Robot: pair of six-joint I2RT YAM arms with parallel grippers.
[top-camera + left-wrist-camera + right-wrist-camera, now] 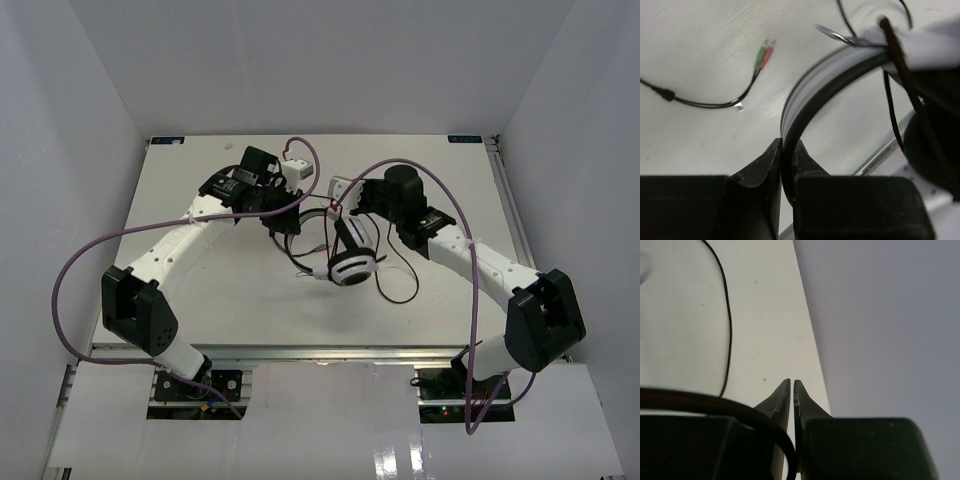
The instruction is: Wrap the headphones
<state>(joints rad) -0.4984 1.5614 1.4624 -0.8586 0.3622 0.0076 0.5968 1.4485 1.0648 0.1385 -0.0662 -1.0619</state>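
Left gripper [788, 146] has its jaws clamped on the headband [812, 82] of the white, black-padded over-ear headphones [352, 262]. Right gripper [792, 383] has its jaws closed; the thin black cable [728, 315] crosses them.

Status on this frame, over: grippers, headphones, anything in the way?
Left gripper shut on headband. Right gripper shut on cable. Headphones mid-scene, plugs lying on table. No obstacle seen.

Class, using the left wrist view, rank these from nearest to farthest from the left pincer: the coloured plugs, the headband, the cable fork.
1. The headband: clamped in the left pincer.
2. The coloured plugs: on the table, up and to the left.
3. The cable fork: farther left, beyond the plugs.
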